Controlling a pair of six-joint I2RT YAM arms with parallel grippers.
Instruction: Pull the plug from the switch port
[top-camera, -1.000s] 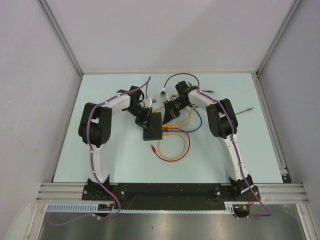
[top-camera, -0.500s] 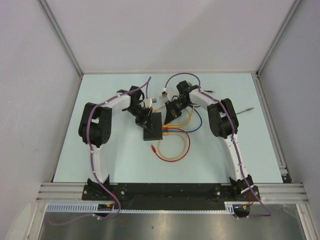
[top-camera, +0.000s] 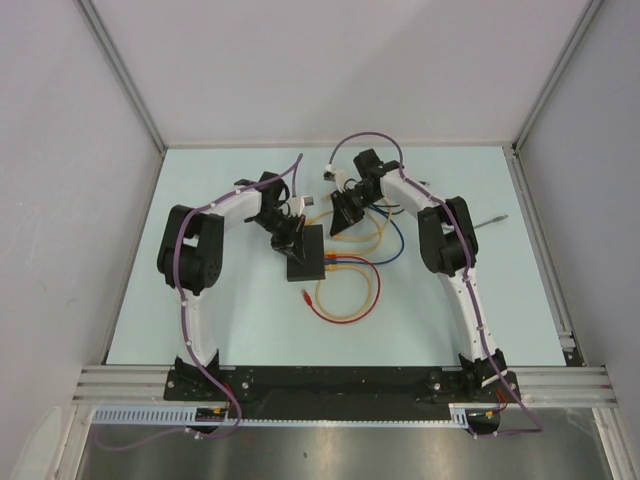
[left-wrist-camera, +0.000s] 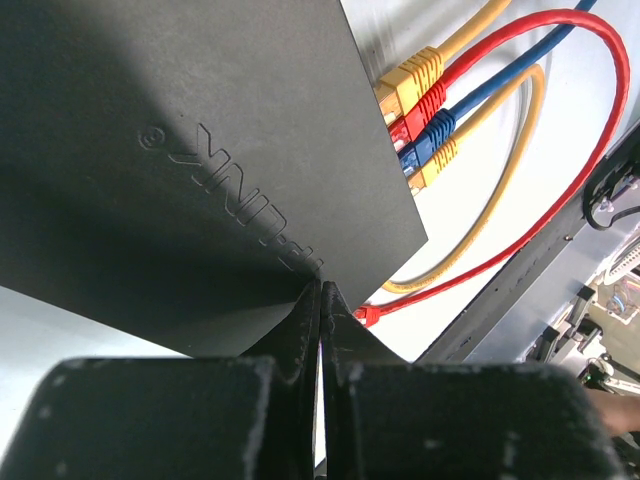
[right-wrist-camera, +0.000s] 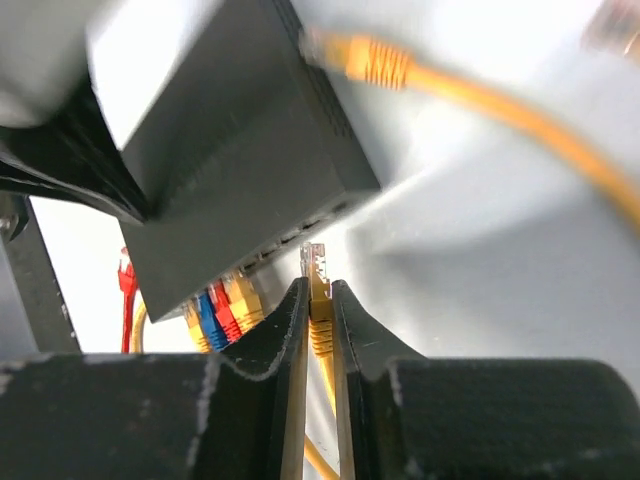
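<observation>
Two grippers: we see the left gripper (top-camera: 291, 241) and the right gripper (top-camera: 338, 224) close on either side of the switch (top-camera: 306, 258).
switch: the flat black box lies on the pale table (top-camera: 450, 310), near its middle, with an embossed logo on its top face and its socket row facing the right arm.
left gripper: we find its fingers pressed together with nothing between them, and the tips touch the switch's top face near the end of the logo.
right gripper: clamped on a yellow plug (right-wrist-camera: 316, 265), one finger on each side of its boot.
yellow plug: its clear tip stands outside the switch, just beside the socket row, with a narrow gap between them.
seated plugs (left-wrist-camera: 420, 125): four sit in the sockets side by side, in the order yellow, red, blue, yellow.
red plug (left-wrist-camera: 368, 316): it lies loose on the table just beside the switch's corner, near the left fingertips.
blurred yellow connector (right-wrist-camera: 375, 62): it shows near the far corner of the switch, and we cannot tell whether it touches.
</observation>
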